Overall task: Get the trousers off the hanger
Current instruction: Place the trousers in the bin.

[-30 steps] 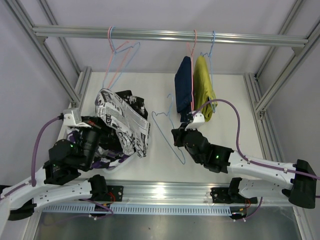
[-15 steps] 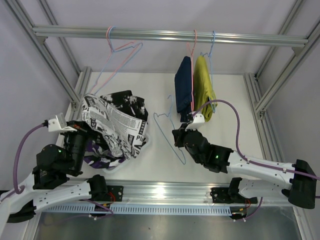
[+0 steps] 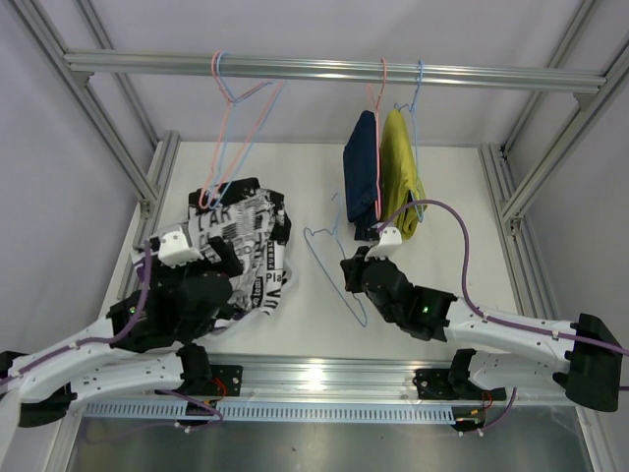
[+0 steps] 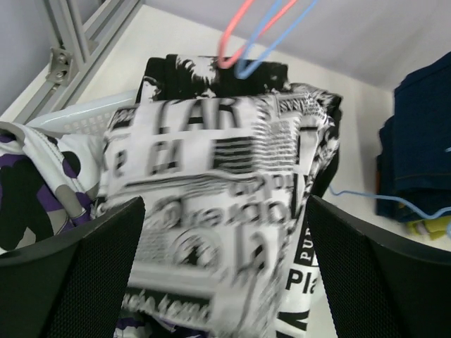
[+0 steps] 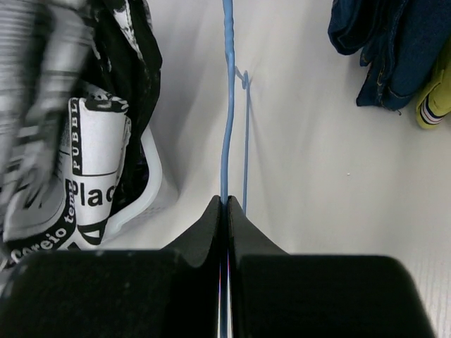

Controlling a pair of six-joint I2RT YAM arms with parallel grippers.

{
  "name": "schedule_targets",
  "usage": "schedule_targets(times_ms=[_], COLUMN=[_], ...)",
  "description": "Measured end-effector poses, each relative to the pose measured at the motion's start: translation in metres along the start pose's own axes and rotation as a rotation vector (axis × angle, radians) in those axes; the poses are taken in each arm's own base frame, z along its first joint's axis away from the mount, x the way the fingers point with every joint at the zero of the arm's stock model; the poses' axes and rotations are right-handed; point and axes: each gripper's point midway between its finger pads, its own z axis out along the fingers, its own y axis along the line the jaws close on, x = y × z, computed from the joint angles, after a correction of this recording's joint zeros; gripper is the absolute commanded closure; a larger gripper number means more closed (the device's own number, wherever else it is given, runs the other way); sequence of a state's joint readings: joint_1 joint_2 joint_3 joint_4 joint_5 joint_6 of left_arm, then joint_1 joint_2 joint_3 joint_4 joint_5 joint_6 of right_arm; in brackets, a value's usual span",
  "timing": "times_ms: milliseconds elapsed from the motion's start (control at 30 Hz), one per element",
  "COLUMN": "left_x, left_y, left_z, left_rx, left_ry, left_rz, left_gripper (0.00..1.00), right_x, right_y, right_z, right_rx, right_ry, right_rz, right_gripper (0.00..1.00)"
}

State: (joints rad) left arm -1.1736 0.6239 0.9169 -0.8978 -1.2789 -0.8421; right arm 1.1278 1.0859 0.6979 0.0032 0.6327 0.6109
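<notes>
white print trousers [image 4: 211,211] and navy trousers [image 3: 361,172] are soft matt cloth; blue hanger [image 5: 227,105] thin glossy wire; twelve-o'clock rail [image 3: 334,70] brushed metal.

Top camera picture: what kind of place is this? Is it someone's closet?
Probably a robot lab, not a closet. The hangers dangle from a bare aluminium bar over a white table, and the robot's left arm and right arm are bolted at its near edge.

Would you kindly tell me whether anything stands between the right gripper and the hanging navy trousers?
Nothing visible stands between the right gripper and the navy trousers; however, that gripper is shut on an empty blue hanger, which it likely must release first.
</notes>
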Motion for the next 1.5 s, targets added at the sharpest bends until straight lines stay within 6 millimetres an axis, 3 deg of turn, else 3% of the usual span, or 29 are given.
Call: schedule_targets(times_ms=[133,500,700,867,1033,1167,1300,1500], left_x=[0.016,0.032,0.032,0.002,-0.071,-0.117,-0.122,-0.100], left_y=[-0.002,-0.003,-0.025,-0.063,-0.097,-0.107,-0.099,-0.066], left_z=[0.004,0.009,0.010,0.002,-0.013,-0.015,-0.003,0.018], left_rx=[-0.042,-0.081,-0.024,0.111,0.253,0.286,0.241,0.158], left_ry=[0.029,0.050,0.085,0.121,0.069,-0.029,-0.113,-0.129], left_rz=[0.060,0.058,0.082,0.077,0.042,0.063,0.146,0.178], left_gripper=[0.01,0.01,0.01,0.01,0.01,0.01,0.01,0.00], right_x=[0.001,-0.009,-0.013,-0.034,-0.069,-0.104,-0.137,-0.173], right_y=[-0.001,-0.005,-0.005,0.006,0.026,0.044,0.061,0.081], right_z=[0.000,-0.012,-0.015,-0.018,-0.023,-0.025,-0.024,-0.022], right_rx=[0.000,-0.010,-0.003,-0.021,-0.045,-0.054,-0.051,-0.045], right_ry=[0.002,-0.010,0.009,-0.014,-0.059,-0.114,-0.164,-0.215], right_rz=[0.002,0.002,-0.051,-0.074,-0.103,-0.127,-0.156,-0.208], right_gripper=[1.00,1.00,1.00,1.00,1.00,1.00,1.00,1.00])
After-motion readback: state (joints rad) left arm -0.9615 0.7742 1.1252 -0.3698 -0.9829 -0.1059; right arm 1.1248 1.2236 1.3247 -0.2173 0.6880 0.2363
